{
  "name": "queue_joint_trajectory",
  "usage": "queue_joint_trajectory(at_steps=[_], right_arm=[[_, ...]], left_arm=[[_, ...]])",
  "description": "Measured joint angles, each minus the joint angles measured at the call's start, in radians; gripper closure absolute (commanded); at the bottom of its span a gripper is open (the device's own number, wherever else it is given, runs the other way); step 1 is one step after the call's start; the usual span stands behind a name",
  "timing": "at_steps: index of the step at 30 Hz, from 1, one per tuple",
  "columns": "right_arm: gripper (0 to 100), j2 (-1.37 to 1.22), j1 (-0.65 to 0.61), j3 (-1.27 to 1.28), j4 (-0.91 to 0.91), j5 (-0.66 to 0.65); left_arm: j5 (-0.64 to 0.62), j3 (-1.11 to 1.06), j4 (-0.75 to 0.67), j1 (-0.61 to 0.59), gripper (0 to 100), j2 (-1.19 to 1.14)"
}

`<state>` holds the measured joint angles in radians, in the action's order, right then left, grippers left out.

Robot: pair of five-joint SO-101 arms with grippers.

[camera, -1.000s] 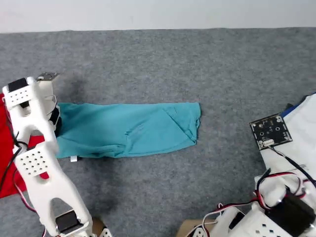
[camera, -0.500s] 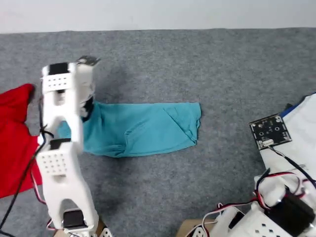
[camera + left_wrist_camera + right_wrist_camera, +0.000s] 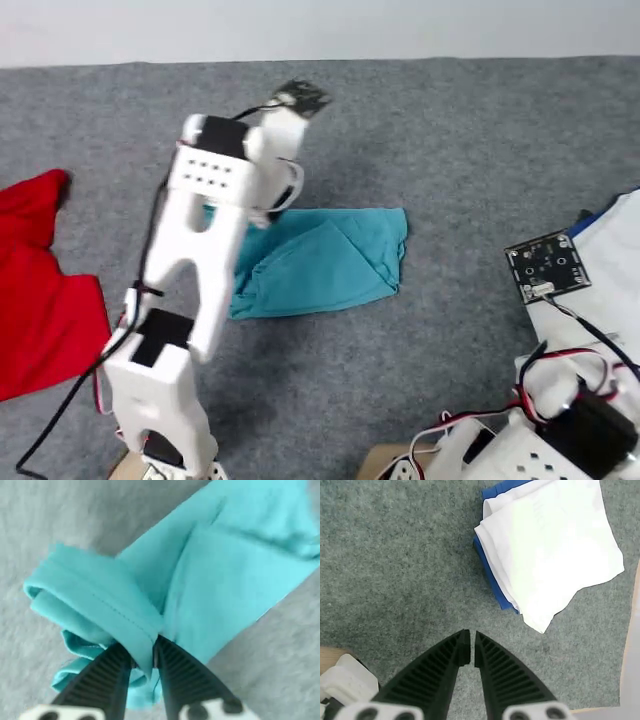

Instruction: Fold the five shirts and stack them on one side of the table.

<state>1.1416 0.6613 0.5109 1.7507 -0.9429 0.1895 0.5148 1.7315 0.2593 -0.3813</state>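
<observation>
Two closed grippers: left gripper (image 3: 143, 650) pinches the teal shirt (image 3: 330, 262) by an edge (bunched up there), right gripper (image 3: 471, 636) holds nothing.

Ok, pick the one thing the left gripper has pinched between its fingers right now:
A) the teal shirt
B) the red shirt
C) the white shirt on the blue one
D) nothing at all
A: in the left wrist view the left gripper is closed on a bunched edge of the teal shirt.
</observation>
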Motion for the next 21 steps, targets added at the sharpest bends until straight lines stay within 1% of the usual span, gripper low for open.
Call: queue_joint_trajectory(at_steps=[5,11,21], right_arm=[[96.7,0.0,0.0,0.0,0.0,0.0],[96.7,0.0,0.0,0.0,0.0,0.0],[96.7,0.0,0.0,0.0,0.002,0.0]], left_arm=[[-0.069,0.169,0.0,0.1,100,-0.133],[-0.137,0.359,0.0,0.184,100,-0.31],[-0.167,0.549,0.002,0.285,100,-0.474]])
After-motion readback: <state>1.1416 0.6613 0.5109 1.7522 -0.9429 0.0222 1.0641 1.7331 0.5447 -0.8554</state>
